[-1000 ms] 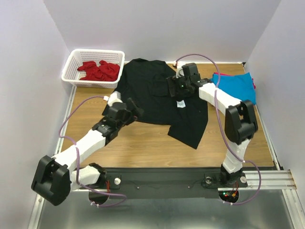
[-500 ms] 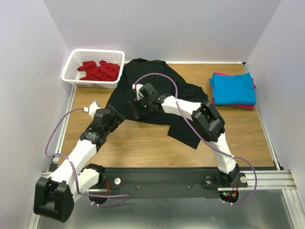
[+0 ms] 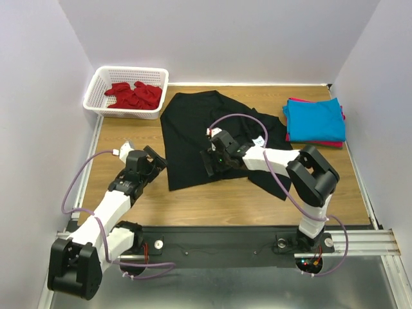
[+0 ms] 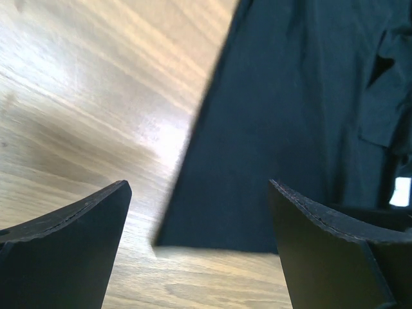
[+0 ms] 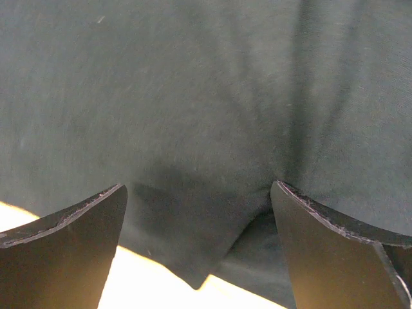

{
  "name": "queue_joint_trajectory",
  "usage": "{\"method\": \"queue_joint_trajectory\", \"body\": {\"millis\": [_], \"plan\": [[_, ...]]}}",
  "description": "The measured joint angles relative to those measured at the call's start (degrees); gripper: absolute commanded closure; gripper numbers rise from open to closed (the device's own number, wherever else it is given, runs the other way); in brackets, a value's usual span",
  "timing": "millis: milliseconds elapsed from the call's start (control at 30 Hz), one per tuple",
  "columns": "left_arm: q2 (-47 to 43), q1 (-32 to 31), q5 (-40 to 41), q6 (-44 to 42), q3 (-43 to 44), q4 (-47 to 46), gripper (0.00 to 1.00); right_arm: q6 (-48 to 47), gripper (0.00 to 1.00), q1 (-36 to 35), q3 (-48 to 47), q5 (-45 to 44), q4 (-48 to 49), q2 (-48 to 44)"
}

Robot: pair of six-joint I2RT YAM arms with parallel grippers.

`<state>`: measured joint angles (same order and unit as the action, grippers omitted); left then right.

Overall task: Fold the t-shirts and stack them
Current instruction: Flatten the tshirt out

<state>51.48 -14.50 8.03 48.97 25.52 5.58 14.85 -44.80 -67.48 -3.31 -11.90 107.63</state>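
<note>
Right gripper [image 5: 198,190]: jaws wide apart, empty, pressed on black cloth, sliding it.
Left gripper [image 4: 198,190]: jaws wide apart, empty, above the table [image 4: 77,77] beside the shirt's edge.
Black t-shirt [image 3: 190,129]: spread mid-table.
White tag [image 3: 259,140]: on the shirt, print unreadable.
Top view only: turquoise t-shirt [image 3: 315,118] at right; red t-shirts [image 3: 134,94] in basket [image 3: 96,80].

Bright, even overhead light; both wrist views are soft (glare streaks the table [image 4: 161,138]).

Matt black cloth t-shirt [image 3: 193,138] — glossy wooden table [image 3: 212,199].
</note>
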Motion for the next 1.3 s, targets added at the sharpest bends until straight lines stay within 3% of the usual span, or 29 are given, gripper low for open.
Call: {"method": "queue_joint_trajectory", "body": {"millis": [333,500,667,900,1033,1267,1300], "plan": [[2.7,-0.5,-5.6,0.1,-4.5,-1.6,0.02,3.0,0.00,0.2,-1.9,0.5,-4.9,-1.9],[-0.2,-9.6,-5.1,2.0,-6.2,-1.4,0.02,7.3,0.00,0.2,-6.4,-0.9,-5.6,-4.2],[2.1,-13.0,-1.2,4.0,-5.5,1.5,0.02,16.8,0.00,1.4,-1.4,-6.3,-5.7,-18.4],[7.8,-15.8,3.3,4.3,-0.7,7.1,0.06,26.9,0.00,6.9,14.6,-18.5,-5.7,-44.0],[10.4,-18.5,4.5,4.1,0.8,7.9,0.15,28.5,0.00,8.2,18.3,-22.2,-7.7,-50.0],[17.5,-21.1,6.1,3.5,5.1,9.2,0.35,28.7,0.00,13.2,18.3,-22.9,-10.9,-46.4],[18.7,-21.2,6.6,3.3,6.1,9.8,0.42,28.7,0.00,13.9,18.3,-22.6,-11.1,-45.6]]}}
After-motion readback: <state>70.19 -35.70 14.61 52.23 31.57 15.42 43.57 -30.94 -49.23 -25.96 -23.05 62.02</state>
